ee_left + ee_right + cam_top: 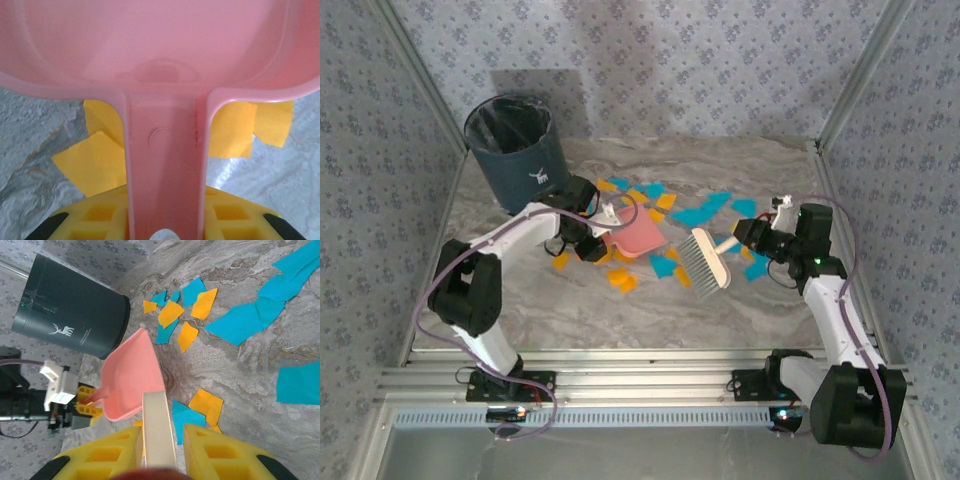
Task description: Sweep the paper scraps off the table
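Low, left hand [598, 243] grips dustpan [638, 238], right hand [742, 240] brush [705, 258].

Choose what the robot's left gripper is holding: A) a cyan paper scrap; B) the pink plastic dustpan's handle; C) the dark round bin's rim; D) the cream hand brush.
B: in the left wrist view the pink plastic dustpan has its handle clamped between the yellow fingers of the left gripper.

pink dustpan [640, 238], cream brush [705, 258], dark bin [525, 168]
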Controlling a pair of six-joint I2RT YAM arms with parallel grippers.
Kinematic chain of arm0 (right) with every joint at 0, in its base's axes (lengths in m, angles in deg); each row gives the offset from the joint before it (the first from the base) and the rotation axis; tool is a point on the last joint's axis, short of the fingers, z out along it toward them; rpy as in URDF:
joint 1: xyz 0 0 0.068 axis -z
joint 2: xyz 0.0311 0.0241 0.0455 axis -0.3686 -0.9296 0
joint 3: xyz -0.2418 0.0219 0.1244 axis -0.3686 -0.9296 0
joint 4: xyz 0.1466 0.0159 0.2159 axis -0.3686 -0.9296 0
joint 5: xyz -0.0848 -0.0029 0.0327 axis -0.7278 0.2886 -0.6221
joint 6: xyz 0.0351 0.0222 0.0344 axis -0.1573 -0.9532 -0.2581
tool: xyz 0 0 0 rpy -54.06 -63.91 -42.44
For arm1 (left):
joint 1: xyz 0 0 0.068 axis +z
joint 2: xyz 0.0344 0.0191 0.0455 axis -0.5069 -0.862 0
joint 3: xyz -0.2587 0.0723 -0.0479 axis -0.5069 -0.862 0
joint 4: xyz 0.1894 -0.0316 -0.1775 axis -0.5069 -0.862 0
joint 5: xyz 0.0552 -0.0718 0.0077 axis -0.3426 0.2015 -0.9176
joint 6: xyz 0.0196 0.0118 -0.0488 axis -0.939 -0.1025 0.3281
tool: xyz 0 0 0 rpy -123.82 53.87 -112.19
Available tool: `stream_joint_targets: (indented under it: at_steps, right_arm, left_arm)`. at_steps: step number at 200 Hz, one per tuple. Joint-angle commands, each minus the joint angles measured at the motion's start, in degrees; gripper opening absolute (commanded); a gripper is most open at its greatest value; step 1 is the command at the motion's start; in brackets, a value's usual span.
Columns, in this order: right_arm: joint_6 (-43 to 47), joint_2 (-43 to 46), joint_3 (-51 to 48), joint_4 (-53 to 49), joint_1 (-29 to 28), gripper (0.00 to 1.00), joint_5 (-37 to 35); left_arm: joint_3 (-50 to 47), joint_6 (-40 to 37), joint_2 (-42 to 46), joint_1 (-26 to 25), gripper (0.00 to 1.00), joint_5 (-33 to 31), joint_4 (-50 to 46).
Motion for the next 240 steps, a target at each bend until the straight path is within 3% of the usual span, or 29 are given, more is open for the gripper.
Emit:
stream_joint_targets:
  at_steps: [1, 74, 121, 166, 188, 240]
  right_arm:
    - [-0.5, -0.4, -0.9, 2.5, 0.0, 0.00, 0.8]
    - [-5.9, -10.1, -2.3, 17.2, -7.8, 0.00, 0.4]
    - [-8.9, -19.3, -0.2, 25.7, -15.0, 0.00, -2.7]
    - [-11.0, -25.7, 0.7, 31.7, -17.4, 0.00, -3.1]
    - [-10.3, -26.8, 1.0, 30.8, -17.5, 0.00, -4.2]
    - [-1.1, -23.0, 2.1, 16.7, -16.0, 0.00, -12.6]
  left_arm:
    - [2.1, 0.3, 6.5, -0.2, 0.00, -0.8, -6.5]
    - [2.2, -0.1, 14.3, 0.0, 0.00, 0.9, -10.9]
    - [2.8, 1.8, 14.7, 0.0, 0.00, 1.2, -14.1]
    - [1.9, 1.8, 15.7, -0.1, 0.00, 4.4, -17.2]
    - [-0.1, 0.5, 17.5, -0.8, 0.00, 3.9, -15.8]
    - [-2.5, -1.7, 17.4, -3.5, 0.00, 2.5, -16.4]
